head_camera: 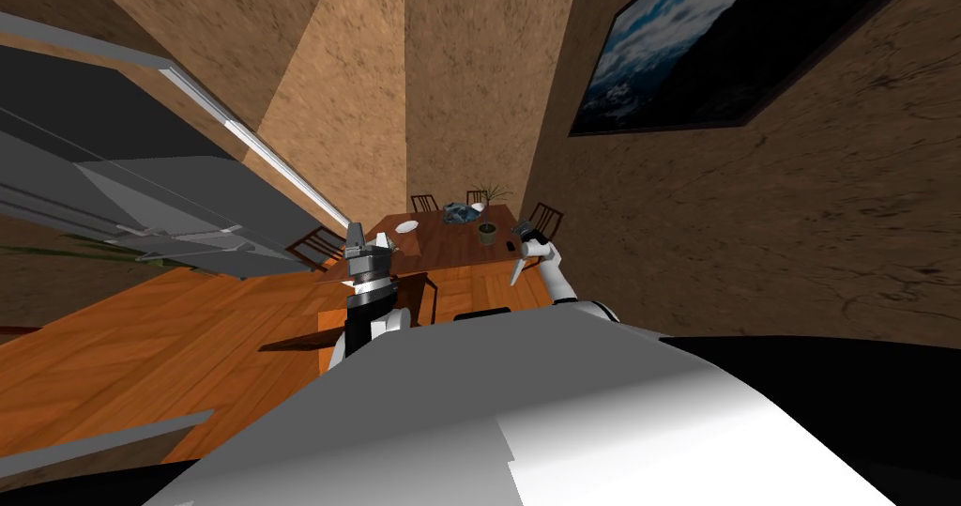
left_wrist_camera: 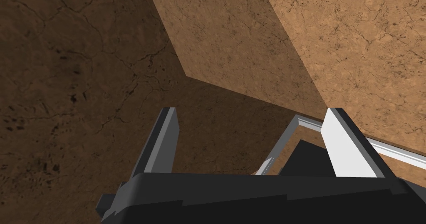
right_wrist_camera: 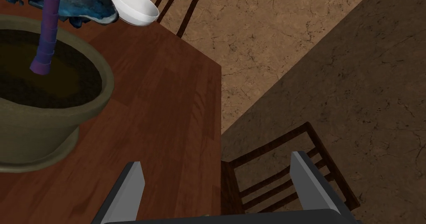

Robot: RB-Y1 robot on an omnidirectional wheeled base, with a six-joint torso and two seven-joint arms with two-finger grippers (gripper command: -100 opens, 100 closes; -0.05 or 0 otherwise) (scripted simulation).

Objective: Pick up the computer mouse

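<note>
No text, label, brand, number or sign can be read on anything in these views.

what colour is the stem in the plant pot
The stem is purple; right wrist view.

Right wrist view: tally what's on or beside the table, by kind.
Pot: 1
Bowl: 1
Blue thing: 1
Chair: 2
Total: 5
</note>
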